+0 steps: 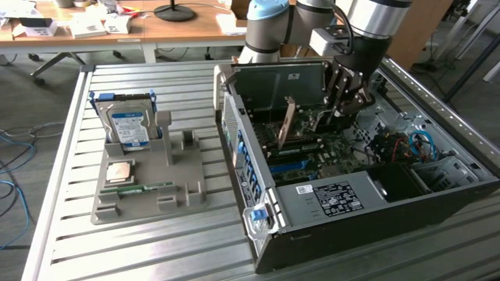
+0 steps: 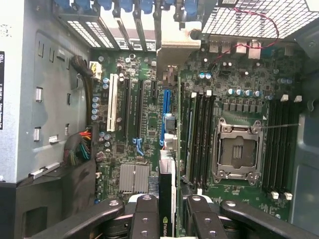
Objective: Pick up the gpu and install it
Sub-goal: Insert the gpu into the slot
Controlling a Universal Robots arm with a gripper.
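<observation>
Slatted metal bench (image 1: 140, 246) carries an open PC case (image 1: 352, 234) lying on its side, w/ the arm (image 1: 375, 17) reaching down into it & a grey parts holder (image 1: 144, 202) w/ a hard drive (image 1: 129, 129) at the exterior view's left. Claw (image 1: 343, 108) sits low inside the case over the mobo (image 2: 124, 64), narrowed onto the gpu (image 2: 166, 194), one finger each side & the card edge-on btwn them. Gpu is off the bench, inside the case, in line w/ the blue slot (image 2: 167, 107) & near the RAM slots (image 2: 199, 134).
</observation>
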